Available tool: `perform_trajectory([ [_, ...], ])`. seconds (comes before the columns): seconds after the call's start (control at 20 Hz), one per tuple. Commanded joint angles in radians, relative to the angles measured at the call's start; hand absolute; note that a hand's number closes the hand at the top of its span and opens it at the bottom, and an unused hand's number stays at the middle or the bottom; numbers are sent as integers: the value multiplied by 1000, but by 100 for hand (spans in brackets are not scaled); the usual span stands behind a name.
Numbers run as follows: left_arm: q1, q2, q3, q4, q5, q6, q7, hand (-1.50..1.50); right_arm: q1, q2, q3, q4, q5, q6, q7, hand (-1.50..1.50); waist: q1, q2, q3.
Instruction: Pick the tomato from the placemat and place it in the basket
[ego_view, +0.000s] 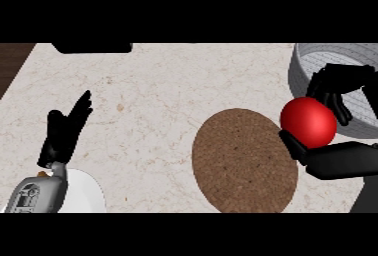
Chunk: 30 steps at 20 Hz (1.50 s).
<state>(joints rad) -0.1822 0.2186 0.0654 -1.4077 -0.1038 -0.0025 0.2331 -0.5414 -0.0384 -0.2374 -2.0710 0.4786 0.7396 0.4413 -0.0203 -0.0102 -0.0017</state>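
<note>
1. The glossy red round tomato (308, 122) is up in the robot's right hand (341, 159), clear of the round brown woven placemat (244, 160)!
2. The black fingers (334, 90) curl over the tomato's far side and the thumb side cups it from below, so the hand is closed around the fruit.
3. From this steep view the tomato sits over the placemat's upper right edge and laps onto the near wall of the round grey basket (317, 52) at the top right corner. It is at the basket's edge, not inside it.
4. On the other side, the left hand (63, 132) rests low on the left with its fingers straight, pointing up and holding nothing.
5. Just under the left hand's grey forearm (37, 192) peeks a white round plate (85, 197) at the bottom left.
6. All of this lies on the pale beige marbled desk (148, 90), and a dark flat object (92, 47) lies at its far edge.
</note>
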Motion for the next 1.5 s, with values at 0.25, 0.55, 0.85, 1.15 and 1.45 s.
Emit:
perform_trajectory([
  [0.25,-29,5,13,34,14,-28,-17,0,-452,-186,-231,141,-263,48,411,150,15,4,0],
  [0.55,-18,-6,-5,-6,-8,-11,4,0,-488,-410,-145,270,-120,99,333,150,29,11,1],
  [0.85,-60,-24,-11,36,-16,-4,-9,0,-458,-615,-62,493,90,50,100,150,44,24,1],
  [1.15,-44,-34,-25,-1,-35,11,2,0,-370,-761,-36,733,206,-86,-198,150,42,19,2],
  [1.45,-58,-23,-4,41,-19,-13,-21,0,-404,-805,-28,1034,265,-250,-428,150,45,19,2],
])
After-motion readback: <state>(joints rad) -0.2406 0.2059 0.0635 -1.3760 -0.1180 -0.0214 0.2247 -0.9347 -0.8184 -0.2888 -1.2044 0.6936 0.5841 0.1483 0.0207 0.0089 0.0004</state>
